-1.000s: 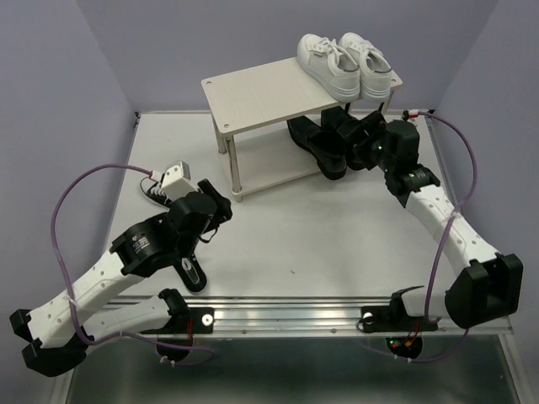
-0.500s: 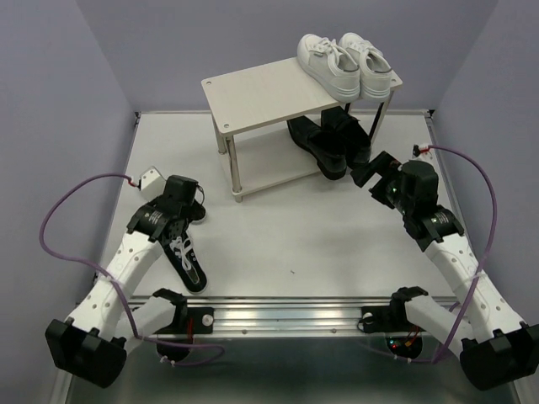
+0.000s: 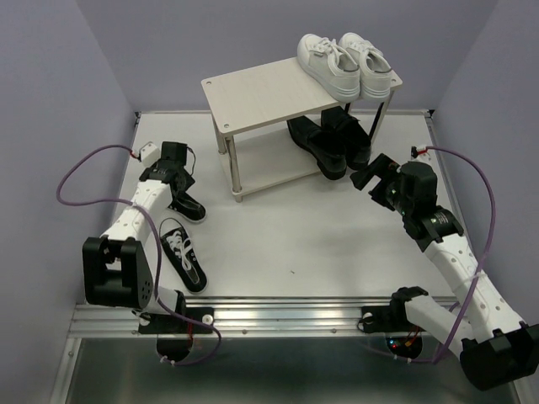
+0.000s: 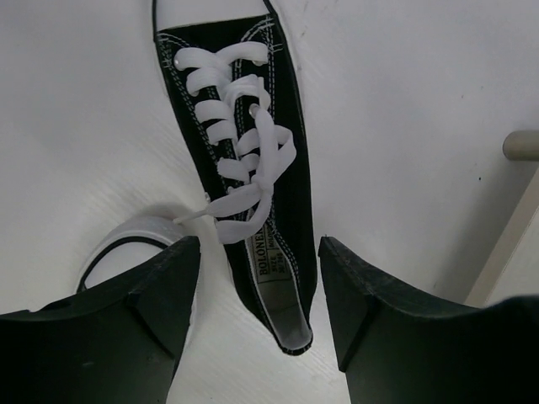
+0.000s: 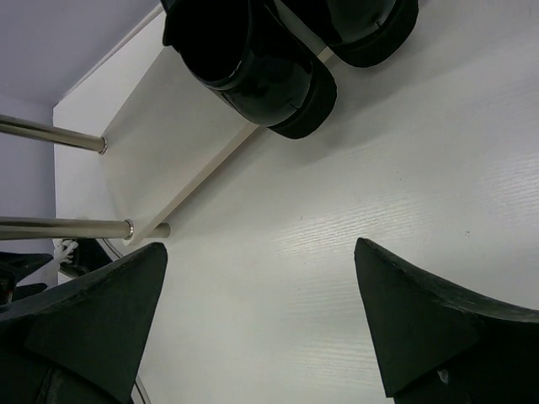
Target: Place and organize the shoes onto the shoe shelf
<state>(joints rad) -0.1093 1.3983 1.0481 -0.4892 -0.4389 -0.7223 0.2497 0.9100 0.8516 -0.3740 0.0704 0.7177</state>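
Left fingers (image 4: 152,295) spread astride canvas sneaker (image 4: 253,168) (wrist view only) | right fingers (image 5: 421,320) spread

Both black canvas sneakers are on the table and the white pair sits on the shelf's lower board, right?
No. The top external view shows the white pair on the shelf's top board; both black canvas sneakers are on the table.

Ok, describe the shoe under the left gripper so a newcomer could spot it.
Find the shoe shelf at the far side of the table, then look left of it. Two small black canvas sneakers lie there; it is the farther sneaker, beneath the open left gripper, not the nearer sneaker lying alone.
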